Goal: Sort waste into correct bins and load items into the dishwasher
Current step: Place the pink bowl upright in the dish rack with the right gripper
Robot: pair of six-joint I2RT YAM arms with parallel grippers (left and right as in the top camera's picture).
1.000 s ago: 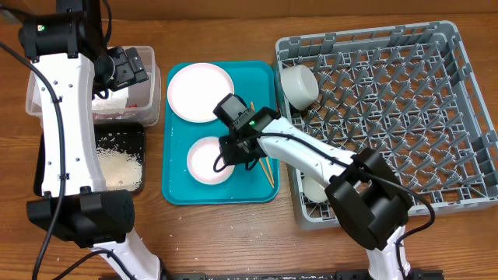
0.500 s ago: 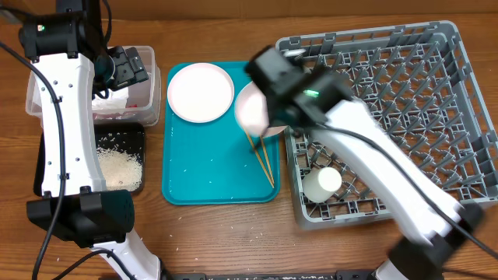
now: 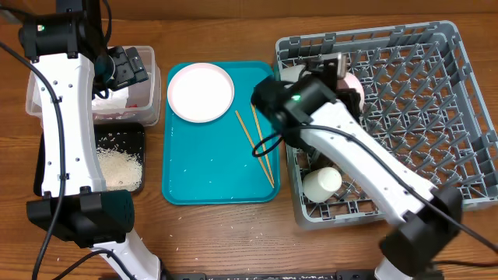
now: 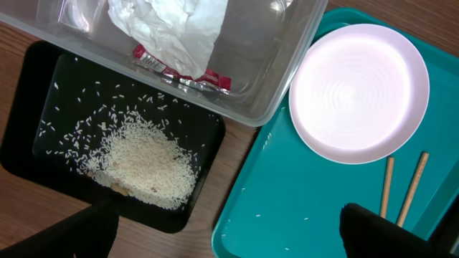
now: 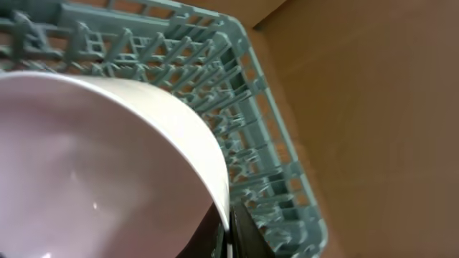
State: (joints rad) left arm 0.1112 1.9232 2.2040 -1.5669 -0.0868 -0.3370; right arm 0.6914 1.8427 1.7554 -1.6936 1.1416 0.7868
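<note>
Since the pinkish bowl (image 5: 93, 165) is pinched only at its rim, I'd call that the touchy bit. My right gripper (image 5: 228, 233) is clamped on the edge, with what looks like one finger inside and one outside. The bowl hangs tilted over the upper-left corner of the dish rack (image 3: 436, 117), just right of centre near the top of the overhead frame.

It looks like a hard, smooth, light bowl, so I'm guessing slippery and liable to chip if it drops onto the pegs. The rim is really the only place a narrow gripper can take hold. A white cup (image 3: 321, 183) already sits in the rack's lower left.

Further out, the plate (image 3: 201, 92) and chopsticks (image 3: 257, 148) are on the teal tray (image 3: 202, 171), mid-frame. My left gripper (image 3: 128, 64) hangs wide open at upper left, over the clear tub (image 4: 287, 64) holding the napkin (image 4: 172, 29) and wrapper (image 4: 179, 75).
</note>
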